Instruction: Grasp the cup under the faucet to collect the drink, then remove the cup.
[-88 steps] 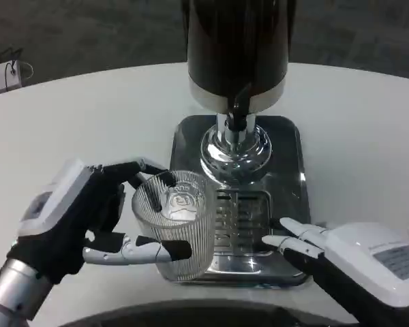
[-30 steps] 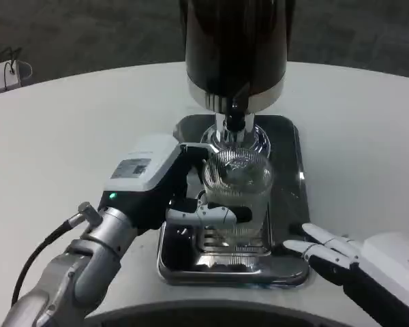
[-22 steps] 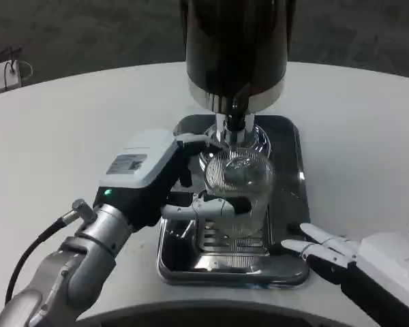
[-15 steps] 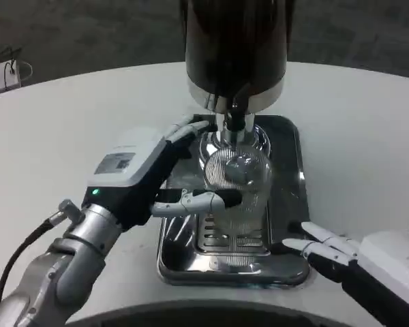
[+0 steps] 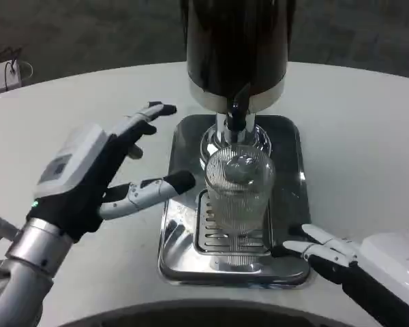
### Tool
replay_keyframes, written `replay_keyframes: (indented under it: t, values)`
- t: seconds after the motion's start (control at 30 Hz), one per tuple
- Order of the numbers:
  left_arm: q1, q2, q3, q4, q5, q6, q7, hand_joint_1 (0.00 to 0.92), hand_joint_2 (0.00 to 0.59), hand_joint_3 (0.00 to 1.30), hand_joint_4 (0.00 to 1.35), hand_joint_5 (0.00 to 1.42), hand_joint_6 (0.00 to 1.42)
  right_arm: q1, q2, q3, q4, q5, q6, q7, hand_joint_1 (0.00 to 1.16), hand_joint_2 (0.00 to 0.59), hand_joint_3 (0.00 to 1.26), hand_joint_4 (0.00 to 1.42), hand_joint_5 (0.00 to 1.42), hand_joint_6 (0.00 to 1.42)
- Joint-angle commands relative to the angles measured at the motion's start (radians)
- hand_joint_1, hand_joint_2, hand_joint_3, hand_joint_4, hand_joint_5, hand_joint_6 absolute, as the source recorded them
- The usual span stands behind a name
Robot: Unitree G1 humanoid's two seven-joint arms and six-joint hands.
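While unheld under the faucet (image 5: 236,114), cup (image 5: 236,194) just right of empty, spread left hand (image 5: 95,177).

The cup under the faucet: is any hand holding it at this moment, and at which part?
Nothing is held. The cup stands alone on the drip tray; the left hand is open beside it, apart. The right hand rests open by the tray.

Markings: none legible.
A grey label patch sits on the white back of the left hand (image 5: 88,178), and a similar label sits on the white back of the right hand (image 5: 385,262); the print on both is too small and blurred to read. The dispenser (image 5: 236,51) and cup (image 5: 236,191) carry no readable text.
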Motion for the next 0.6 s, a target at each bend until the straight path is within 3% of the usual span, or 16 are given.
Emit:
replay_keyframes:
  t: [0.03,0.33,0.6]
  values:
    - [0.037,0.002,0.055,-0.088,-0.163,-0.027,-0.096,0.0,0.047,0.2,0.16,0.26,0.34,0.001,0.0,0.021,-0.015,-0.005,0.008,-0.007,0.56,0.475,0.18,0.04,0.15,0.13]
    - [0.012,-0.019,0.079,-0.248,-0.402,0.091,-0.278,0.0,0.053,0.1,0.05,0.17,0.27,-0.018,-0.002,0.064,-0.013,-0.03,0.028,-0.009,0.56,0.475,0.19,0.04,0.15,0.13]
    - [-0.052,-0.035,0.054,-0.28,-0.454,0.19,-0.392,0.0,0.056,0.06,0.02,0.16,0.24,-0.026,0.001,0.081,-0.015,-0.044,0.036,-0.01,0.56,0.475,0.19,0.05,0.15,0.13]
